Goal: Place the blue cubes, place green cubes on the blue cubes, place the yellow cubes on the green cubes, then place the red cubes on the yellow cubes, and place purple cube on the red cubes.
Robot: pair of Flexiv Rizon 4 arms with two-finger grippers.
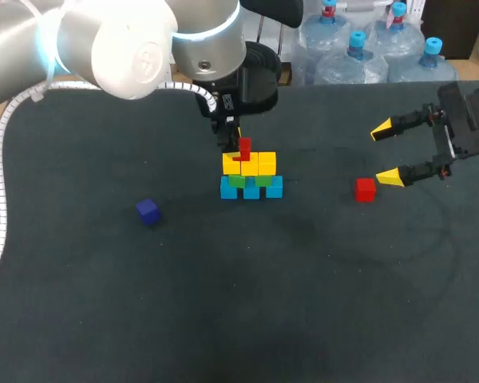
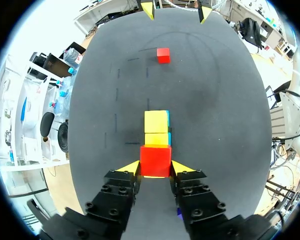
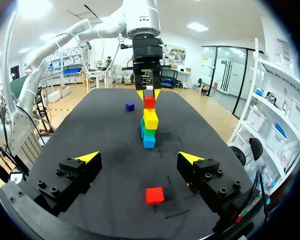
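Note:
A stack stands mid-table: blue cubes point(image 1: 251, 190) at the bottom, green cubes point(image 1: 263, 180) on them, a row of yellow cubes point(image 1: 250, 163) on top. My left gripper point(image 1: 238, 144) comes down from above and is shut on a red cube point(image 2: 155, 160), which is right on top of the yellow cubes point(image 2: 156, 121). From the right wrist the same red cube point(image 3: 149, 102) tops the stack point(image 3: 149, 131). A second red cube point(image 1: 366, 189) lies loose just ahead of my open right gripper point(image 1: 385, 153). The purple cube point(image 1: 148, 211) sits alone to the stack's left.
The dark table mat point(image 1: 303, 303) carries nothing else. The left arm's white cable point(image 1: 0, 159) hangs along the table's left side. In the right wrist view the loose red cube point(image 3: 154, 195) lies between and slightly below the open right gripper point(image 3: 140, 158).

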